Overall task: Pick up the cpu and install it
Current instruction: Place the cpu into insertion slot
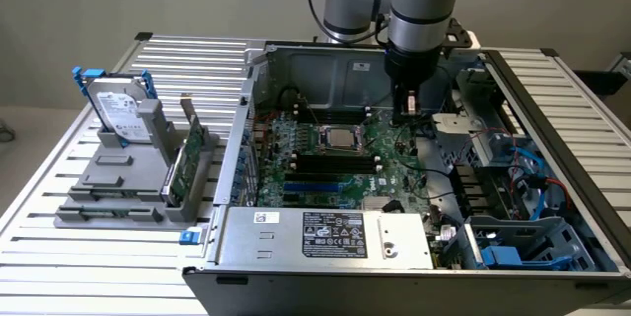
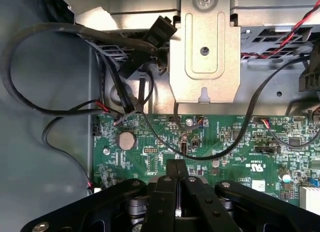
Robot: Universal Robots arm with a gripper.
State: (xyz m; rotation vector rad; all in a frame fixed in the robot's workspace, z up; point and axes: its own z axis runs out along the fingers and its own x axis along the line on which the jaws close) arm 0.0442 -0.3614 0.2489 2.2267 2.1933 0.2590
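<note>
One robot arm (image 1: 424, 6) with one gripper (image 1: 406, 113) is counted. One open computer case (image 1: 394, 294) is seen, holding one motherboard (image 1: 389, 176), one cpu (image 1: 341, 137) and one power supply (image 1: 330, 235). At nine o'clock of it, one hard drive (image 1: 123, 117) is counted on one grey rack (image 1: 108, 183).

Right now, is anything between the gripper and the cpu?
Nothing visible does. The shut gripper hangs above the motherboard, to the exterior view's right of the cpu, which lies in the socket frame.

Soft, even light fills the room. Inside the computer case (image 1: 315, 72) it is darker. The metal bracket (image 2: 205, 76) shines.
</note>
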